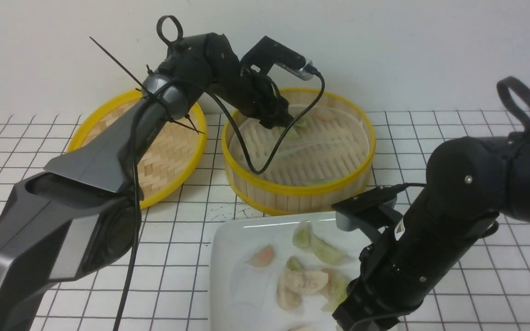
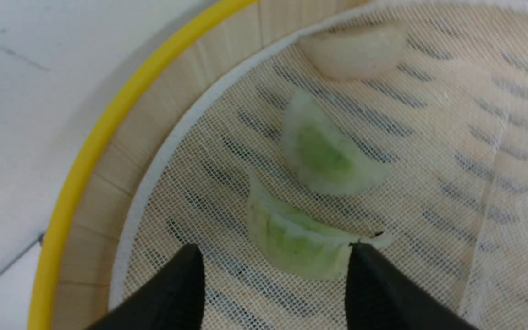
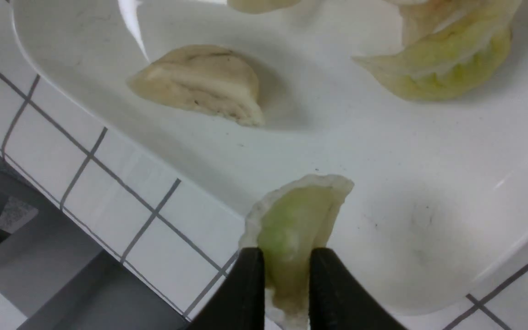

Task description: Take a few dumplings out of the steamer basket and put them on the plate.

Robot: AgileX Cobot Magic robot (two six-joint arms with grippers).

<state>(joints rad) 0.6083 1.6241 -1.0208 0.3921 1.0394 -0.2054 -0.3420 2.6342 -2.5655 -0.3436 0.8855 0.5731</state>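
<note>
Right jaws (image 3: pixel 287 256) grasp a pale-green translucent dumpling (image 3: pixel 298 220) at the square white plate's edge (image 3: pixel 154 160), placing due; left jaws (image 2: pixel 275 270), parted, should lower around another

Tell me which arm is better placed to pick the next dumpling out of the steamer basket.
Left, I'd say. Its open gripper hangs over the steamer basket, a green dumpling near its fingertips. The right gripper already holds a dumpling over the plate.
</note>
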